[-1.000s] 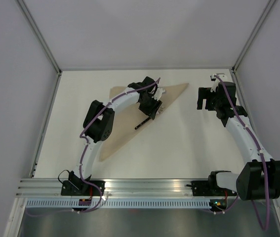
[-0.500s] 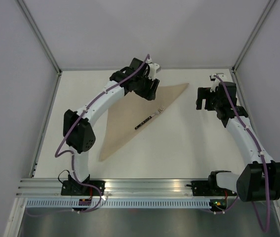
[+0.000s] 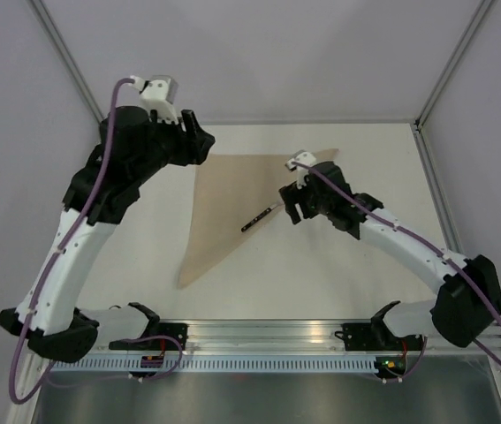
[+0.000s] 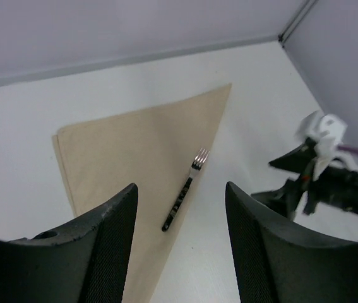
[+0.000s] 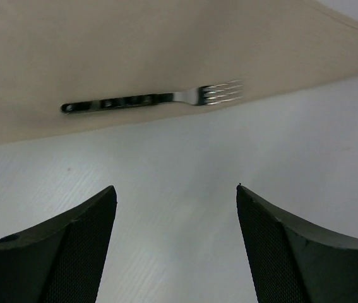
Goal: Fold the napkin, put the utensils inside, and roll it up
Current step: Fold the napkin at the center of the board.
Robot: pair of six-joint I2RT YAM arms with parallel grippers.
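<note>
1. Top external view: the napkin (image 3: 219, 208) lies flat on the white worktop (image 3: 347, 283) as a tan triangle, left of centre; one corner points to the far right, one to the near left, and the square corner sits at the far left.
2. A fork (image 3: 259, 217) lies along the napkin's long slanted edge; its dark handle points to the near left and its tines to the far right.
3. The left gripper (image 3: 195, 143) is held high above the far left of the worktop, well apart from the napkin; the right gripper (image 3: 290, 208) is lower but still well raised, just beside the fork's tine end, over bare worktop.
4. Left wrist view: the left gripper (image 4: 180, 188) has its jaws part open with nothing between them; far below, the napkin (image 4: 128, 151) and the fork (image 4: 184, 191) show between the two dark fingers (image 4: 112, 246); the right arm's white and black wrist shows at the right edge.
5. Right wrist view: the right gripper (image 5: 175, 187) has its jaws wide apart and empty, over white worktop; the fork (image 5: 147, 99) lies crosswise beyond them, its handle on the napkin (image 5: 103, 44) and its tines right at the napkin's edge; no finger (image 5: 77, 252) touches the fork or the napkin.
</note>
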